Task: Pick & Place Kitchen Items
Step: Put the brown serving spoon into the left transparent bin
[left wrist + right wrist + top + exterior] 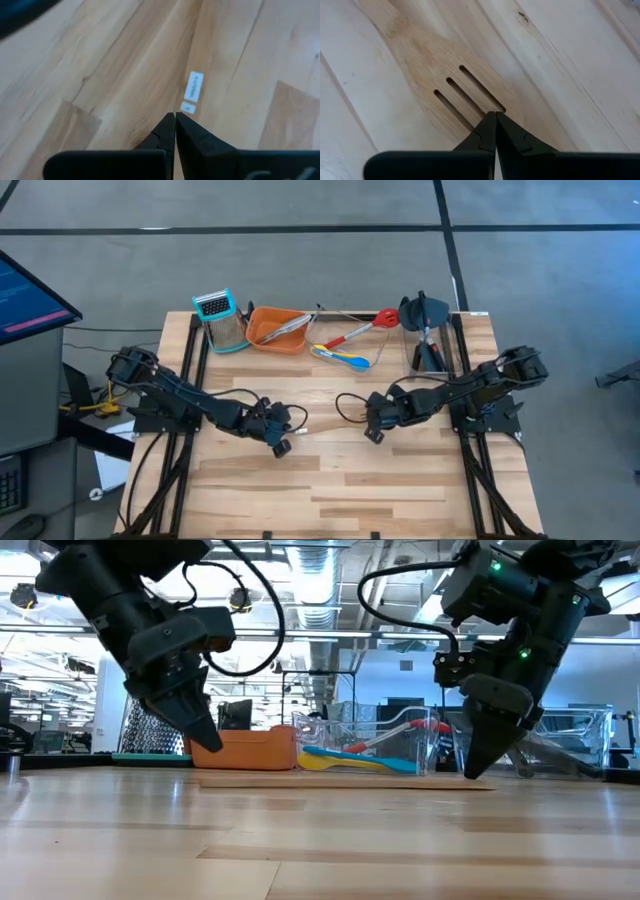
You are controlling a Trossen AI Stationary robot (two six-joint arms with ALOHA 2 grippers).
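Note:
A wooden fork-like spatula [340,780] lies flat on the table between my two grippers. Its slotted head [445,85] shows in the right wrist view. My right gripper [374,434] is shut, pointing down, with its tips at the edge of the slotted head [478,778]. My left gripper [281,447] is shut and empty, a little above the bare table near the spatula's other end [205,745]. In the left wrist view a small white label [194,86] is on the spatula's handle ahead of it. My right gripper's shut fingertips [492,120] come from above onto the end of the spatula's slotted head [485,107]. The spatula lies flat on the table. I cannot tell whether the tips touch it.
At the far edge stand a metal grater [222,320], an orange tray [262,332] holding silver tongs [290,325], a clear bin [378,358] with a red spoon [365,327] and blue and yellow spoons [345,359], and a bin with black spatulas [428,330].

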